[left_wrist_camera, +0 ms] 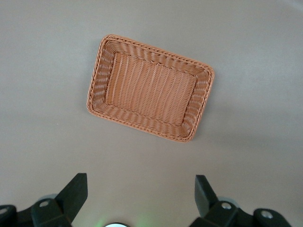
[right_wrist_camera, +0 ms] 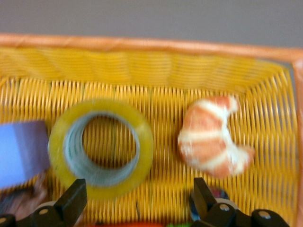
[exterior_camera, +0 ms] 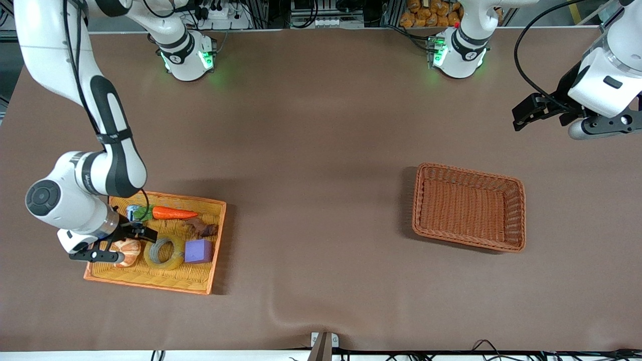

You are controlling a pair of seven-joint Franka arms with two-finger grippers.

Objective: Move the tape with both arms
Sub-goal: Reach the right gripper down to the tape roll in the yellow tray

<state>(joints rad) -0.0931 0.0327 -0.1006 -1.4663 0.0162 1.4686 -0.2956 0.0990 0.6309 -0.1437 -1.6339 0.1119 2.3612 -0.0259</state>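
Yellow woven tray (exterior_camera: pixel 165 281) near the front edge of the table, toward the right arm's end, holding the tape (exterior_camera: pixel 164 252) among toy foods.

Lying flat in the tray, the tape ring sits between a croissant (exterior_camera: pixel 128 250) and a purple cube (exterior_camera: pixel 198 251), with a carrot (exterior_camera: pixel 173 213) farther from the front camera. Right gripper (exterior_camera: pixel 131 235) hovers low over the tray beside the tape, fingers spread wide, holding nothing. Left gripper (exterior_camera: pixel 524 116) waits high over the table at the left arm's end, fingers also wide apart, near an orange-brown wicker basket (exterior_camera: pixel 516 213).
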